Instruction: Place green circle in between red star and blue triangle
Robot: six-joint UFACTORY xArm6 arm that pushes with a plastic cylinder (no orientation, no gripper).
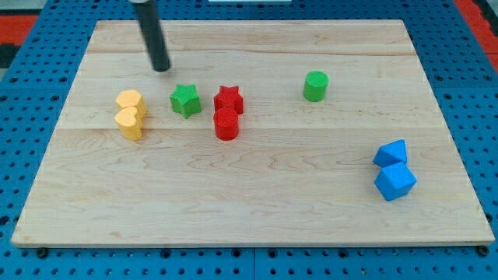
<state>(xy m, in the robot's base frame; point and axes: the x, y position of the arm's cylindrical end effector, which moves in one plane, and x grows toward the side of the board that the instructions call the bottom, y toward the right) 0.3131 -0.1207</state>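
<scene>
While no pincer shows, only my tip (pixel 162 68) upper left, above green star (pixel 185 100); well apart from green circle (pixel 315 85) upper right.

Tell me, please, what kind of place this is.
Probably a robotics lab test bench. A wooden board lies on a blue perforated base. Small coloured blocks, such as the green circle and red star, lie on it. My tip is above and left of the green star.
</scene>
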